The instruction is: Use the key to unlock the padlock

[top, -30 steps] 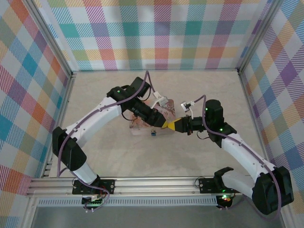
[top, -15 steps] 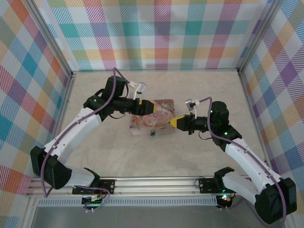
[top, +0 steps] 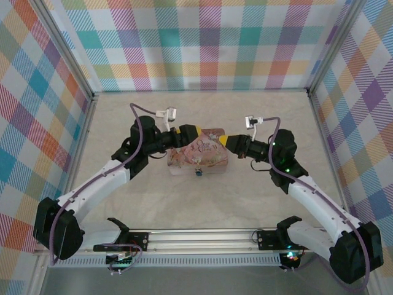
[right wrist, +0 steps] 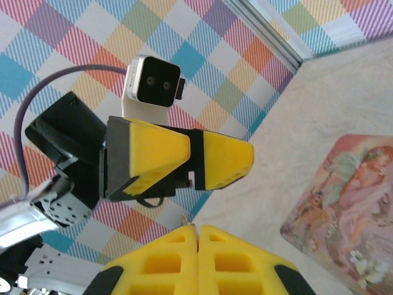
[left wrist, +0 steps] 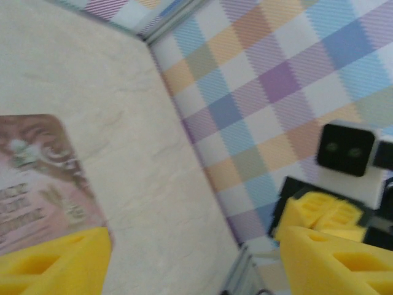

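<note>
- a pale, marble-patterned surface [top: 276, 117] sat inside pastel plaid walls [top: 202, 43], with both arms reaching in from the near rail.
- a pink illustrated tin [top: 206, 157] lay near the middle of the surface, its long axis running left to right.
- the padlock [top: 198, 167] was a tiny dark thing at the middle of the tin's near edge. a blue speck [top: 198, 173] sat just below it, too small to tell whether that was the key.
- the left claw [top: 187, 134] hung over the tin's far-left corner. in the left wrist view its yellow fingers [left wrist: 55, 264] stood wide apart with nothing between them and the tin's corner [left wrist: 37, 178] below.
- the right claw [top: 230, 142] sat at the tin's far-right corner, fingers pressed together [right wrist: 196, 246]. whether anything thin was pinched in that seam could not be told.
- both claws were on the far side of the tin, so the padlock lay toward the robot from each of them, across the tin's short width.
- neither arm looked clearly nearer: the padlock sat roughly midway between them, perhaps slightly closer to the left claw.
- judged from this, the next move called for bringing the two claws together over the tin, and the lock appeared not yet worked.
</note>
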### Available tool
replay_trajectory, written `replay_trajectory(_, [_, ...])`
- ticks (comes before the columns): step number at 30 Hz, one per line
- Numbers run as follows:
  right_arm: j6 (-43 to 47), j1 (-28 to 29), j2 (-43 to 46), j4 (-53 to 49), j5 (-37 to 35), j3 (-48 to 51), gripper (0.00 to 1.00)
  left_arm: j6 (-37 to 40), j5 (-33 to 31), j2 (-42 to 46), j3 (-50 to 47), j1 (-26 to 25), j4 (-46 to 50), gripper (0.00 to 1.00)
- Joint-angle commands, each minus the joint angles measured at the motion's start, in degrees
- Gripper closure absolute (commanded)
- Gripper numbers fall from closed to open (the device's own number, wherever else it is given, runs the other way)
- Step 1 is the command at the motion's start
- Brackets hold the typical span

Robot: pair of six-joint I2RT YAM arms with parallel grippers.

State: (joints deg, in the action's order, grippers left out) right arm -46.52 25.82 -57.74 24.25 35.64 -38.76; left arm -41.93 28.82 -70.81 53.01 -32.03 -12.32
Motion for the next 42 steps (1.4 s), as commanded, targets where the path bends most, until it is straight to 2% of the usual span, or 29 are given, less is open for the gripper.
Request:
replay_trajectory(1, [-4.2,2.3,-0.9,8.5,-5.3,-0.2,1.00,-6.1,0.8,-1.6,-1.4,-2.3,-19.0,0.30])
replay_trajectory(4, [-6.4,2.8,-1.8,11.6,-6.7,0.9,1.00,-7.2,2.6,-2.9,-1.5,-3.8,-23.9,0.30])
replay_trajectory(8, [-7.5,3.5,-2.4,15.2,-7.2,1.5,1.00,-7.1,4.3,-4.1,-0.4,-5.1,-24.4,0.36])
replay_trajectory(14, [-7.9,3.9,-3.0,16.1,-9.4,2.1,1.00,-6.9,5.3,-4.7,0.0,-5.9,-25.5,0.56])
replay_trajectory(22, [-9.6,3.9,-5.0,19.2,-10.2,3.2,1.00,-6.6,6.2,-5.0,0.3,-6.3,-25.7,0.69])
replay_trajectory(26, [-10.3,4.0,-5.1,20.6,-11.3,4.1,1.00,-6.0,5.9,-4.8,0.1,-6.3,-24.8,0.82])
replay_trajectory(30, [-9.8,4.1,-4.8,19.7,-11.2,4.4,1.00,-4.7,5.3,-4.1,0.2,-6.3,-23.0,1.00])
replay_trajectory(32, [-9.2,4.1,-4.8,18.8,-10.0,4.2,1.00,-3.5,4.7,-3.6,0.6,-6.3,-21.0,1.00])
replay_trajectory(33, [-8.6,4.1,-4.6,17.6,-9.6,4.1,0.93,-2.6,4.5,-3.2,1.0,-6.3,-19.2,1.00])
replay_trajectory(34, [-7.8,4.1,-3.9,15.3,-9.9,4.1,0.79,-1.5,4.4,-2.9,1.6,-6.3,-17.2,1.00])
replay_trajectory(35, [-6.9,4.1,-3.2,13.3,-10.2,4.0,0.70,-0.5,4.3,-2.6,2.0,-6.3,-15.2,1.00])
replay_trajectory(36, [-5.3,4.0,-2.3,10.1,-10.4,3.7,0.65,0.5,4.3,-2.3,2.6,-6.3,-12.8,1.00])
replay_trajectory(39, [-1.1,3.6,0.6,2.3,-10.0,1.9,0.59,3.5,5.6,-1.8,4.4,-6.2,-7.0,1.00])
replay_trajectory(42, [0.6,2.8,1.9,-1.0,-7.7,0.4,0.53,5.4,8.0,-2.0,5.9,-6.1,-2.5,1.00])
